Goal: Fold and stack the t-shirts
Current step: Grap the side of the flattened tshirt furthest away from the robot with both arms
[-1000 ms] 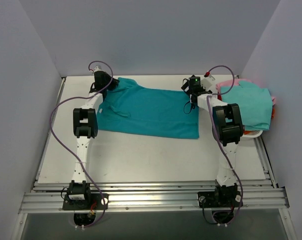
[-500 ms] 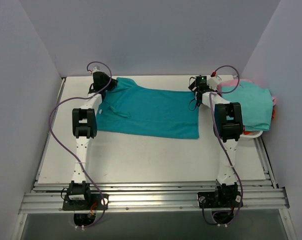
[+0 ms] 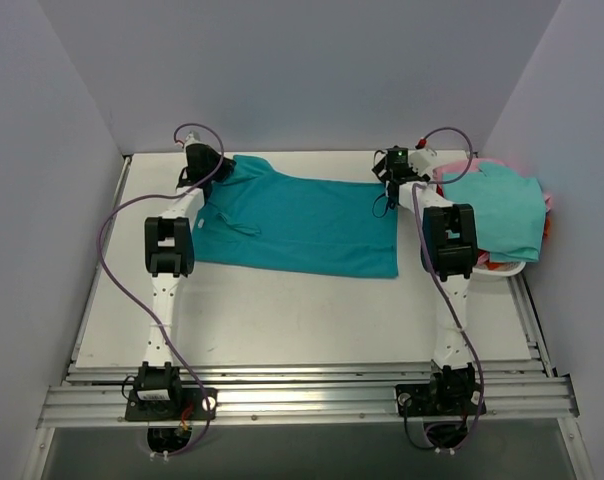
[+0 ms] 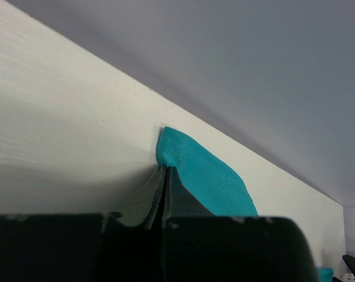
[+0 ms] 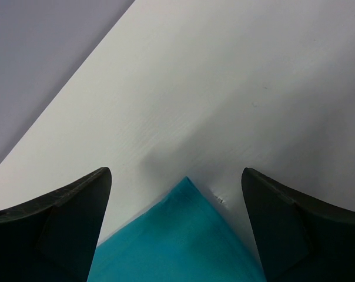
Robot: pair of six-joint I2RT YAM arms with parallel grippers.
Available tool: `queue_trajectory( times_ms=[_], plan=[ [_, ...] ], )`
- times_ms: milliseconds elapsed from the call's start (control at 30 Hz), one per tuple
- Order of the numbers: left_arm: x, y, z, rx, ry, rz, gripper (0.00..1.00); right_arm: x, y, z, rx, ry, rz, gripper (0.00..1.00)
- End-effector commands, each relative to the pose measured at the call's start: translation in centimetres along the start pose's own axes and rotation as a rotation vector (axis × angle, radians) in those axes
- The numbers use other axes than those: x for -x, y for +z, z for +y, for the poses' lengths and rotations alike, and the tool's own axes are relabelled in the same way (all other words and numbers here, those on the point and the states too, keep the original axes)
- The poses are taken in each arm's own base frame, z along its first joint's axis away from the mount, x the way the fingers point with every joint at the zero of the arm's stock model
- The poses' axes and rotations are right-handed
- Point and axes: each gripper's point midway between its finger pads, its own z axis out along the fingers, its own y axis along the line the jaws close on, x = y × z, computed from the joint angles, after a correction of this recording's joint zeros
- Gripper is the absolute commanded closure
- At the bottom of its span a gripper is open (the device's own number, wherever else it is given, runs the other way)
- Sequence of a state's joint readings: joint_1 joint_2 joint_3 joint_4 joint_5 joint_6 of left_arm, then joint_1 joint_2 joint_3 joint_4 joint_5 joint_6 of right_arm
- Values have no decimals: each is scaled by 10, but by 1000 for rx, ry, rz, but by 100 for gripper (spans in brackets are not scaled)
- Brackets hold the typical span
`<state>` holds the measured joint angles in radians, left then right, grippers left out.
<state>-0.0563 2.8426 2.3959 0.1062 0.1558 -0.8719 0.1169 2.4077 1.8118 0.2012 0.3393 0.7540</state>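
Left wrist view shows the left gripper [image 4: 164, 176] pinched tight on a far edge of the deep teal-blue t-shirt [image 3: 302, 225], spread flat across the table [image 3: 282, 320]. The right gripper [image 5: 174, 173] gapes wide, empty, apparently just above the shirt's far right corner.

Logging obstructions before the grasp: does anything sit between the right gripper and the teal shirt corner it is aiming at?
Nothing visible does. In the right wrist view the corner of the teal shirt lies between the open fingers of the right gripper, with only bare table around it. The white basket stands off to the right, out of the path.
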Motion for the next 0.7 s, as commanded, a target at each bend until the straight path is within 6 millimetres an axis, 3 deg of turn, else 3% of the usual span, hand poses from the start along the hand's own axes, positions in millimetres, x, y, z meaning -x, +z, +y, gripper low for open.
queue_trajectory(
  times_ms=[0,67,200,267,300,467,667],
  plan=[
    [14,-8,-5,34,33,-18,98,-37,1,-2,-14,-36,83,14],
    [14,-8,-5,33,32,-17,98,-40,-1,5,1,-38,85,18],
    [13,-8,-5,35,31,-15,98,-45,-3,10,18,-45,93,46],
    [14,-8,-6,31,32,-18,98,-47,-2,10,20,-46,97,54],
    [13,-8,-5,34,31,-16,98,-46,-3,11,23,-44,96,66],
    [13,-8,-5,33,30,-15,98,-46,-3,6,10,-54,97,99],
    [15,-9,-6,31,35,-22,98,-43,-5,1,-5,-61,86,100]
  ],
)
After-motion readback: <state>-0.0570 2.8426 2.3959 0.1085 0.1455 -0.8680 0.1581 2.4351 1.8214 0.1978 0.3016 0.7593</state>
